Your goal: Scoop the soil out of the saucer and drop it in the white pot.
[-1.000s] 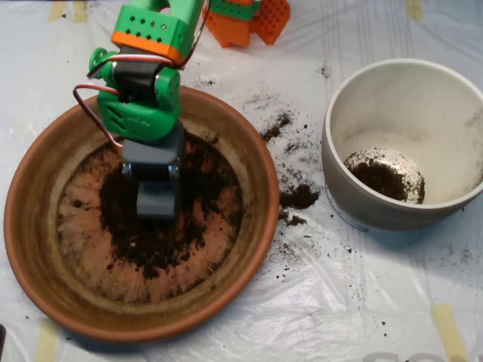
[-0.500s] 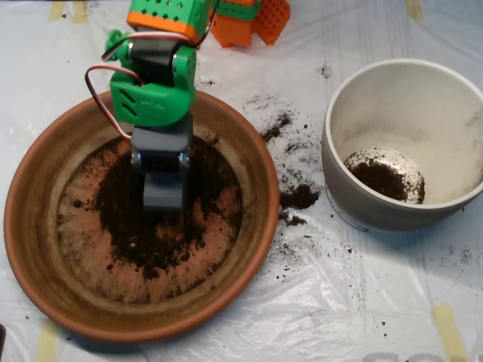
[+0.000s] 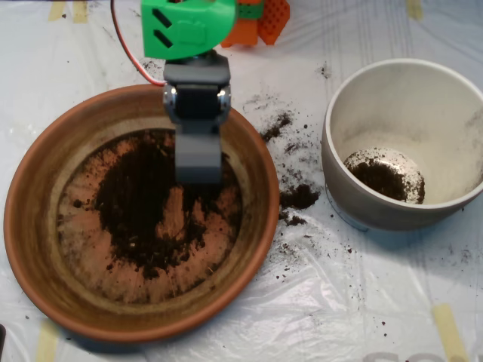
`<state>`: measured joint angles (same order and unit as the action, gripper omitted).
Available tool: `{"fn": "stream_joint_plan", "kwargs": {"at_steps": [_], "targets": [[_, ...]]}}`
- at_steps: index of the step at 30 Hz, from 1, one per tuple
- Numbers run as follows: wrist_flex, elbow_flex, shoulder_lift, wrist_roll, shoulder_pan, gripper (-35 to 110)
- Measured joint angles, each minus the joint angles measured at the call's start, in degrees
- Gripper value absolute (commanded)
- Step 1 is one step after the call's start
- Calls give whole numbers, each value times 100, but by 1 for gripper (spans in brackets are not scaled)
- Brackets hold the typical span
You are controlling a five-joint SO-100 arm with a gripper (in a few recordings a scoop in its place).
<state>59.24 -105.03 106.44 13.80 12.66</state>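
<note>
Crumbly soil (image 3: 143,204) filled the saucer (image 3: 34,249) centre; I judged it spill-prone; scoop (image 3: 198,162) closure was unclear.

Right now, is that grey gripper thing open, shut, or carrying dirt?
Gripper: over the saucer, above the soil.

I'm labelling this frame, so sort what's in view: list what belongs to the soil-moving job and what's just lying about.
Job:
- soil
- saucer
- white pot
- claw

Lying about:
- spilled crumbs on the plastic sheet
- orange part
- tape strips
</note>
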Motion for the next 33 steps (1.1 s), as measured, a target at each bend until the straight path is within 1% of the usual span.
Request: {"fn": "stream_joint_plan", "kwargs": {"at_steps": [7,15,22,30,33], "targets": [[1020,1151,114,-246,-870,-1],[1872,2514,105,-510,-1978,-1],[2065,3252,-519,-563,-2865,-1],[2250,3929,-1556,-703,-3516,0],[2268,3955,-1679,-703,-3771,11]]}}
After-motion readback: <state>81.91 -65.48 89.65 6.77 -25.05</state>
